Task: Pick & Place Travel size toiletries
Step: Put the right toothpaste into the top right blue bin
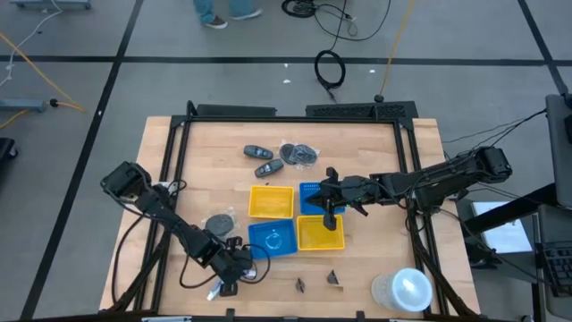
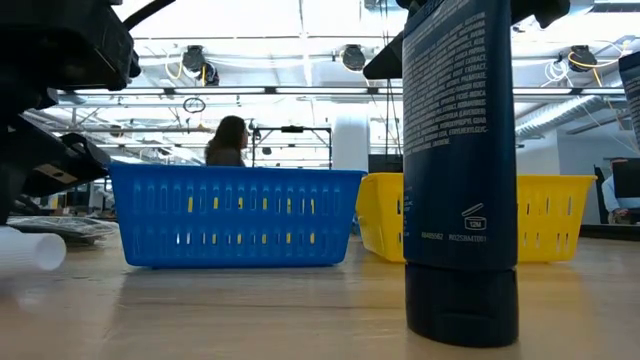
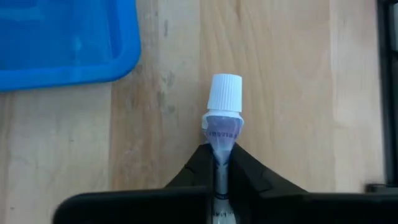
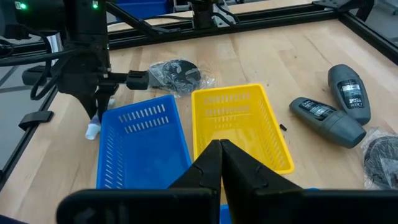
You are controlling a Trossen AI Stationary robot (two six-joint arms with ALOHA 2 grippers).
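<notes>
Left pincer (image 3: 219, 177) grips white tube (image 3: 222, 115) beside blue tray (image 3: 68, 43); right pincer (image 4: 221, 155) closed, empty.

White-capped tube (image 3: 222, 115) with bluish print; blue tray (image 3: 65, 43); yellow tray (image 4: 239, 124); pale wooden table (image 3: 280, 81).

Left arm: I reach it from the table's left edge toward the near edge, elbow bent, wrist low.
Left gripper (image 1: 229, 275): my fingers (image 3: 202, 163) are closed on a white-capped squeeze tube (image 3: 222, 121), down at the tabletop.
Right arm: I stretch it in from the right side, almost straight, over the middle.
Right gripper (image 1: 329, 199): my fingers (image 4: 210, 163) are pressed together, holding nothing.
</notes>
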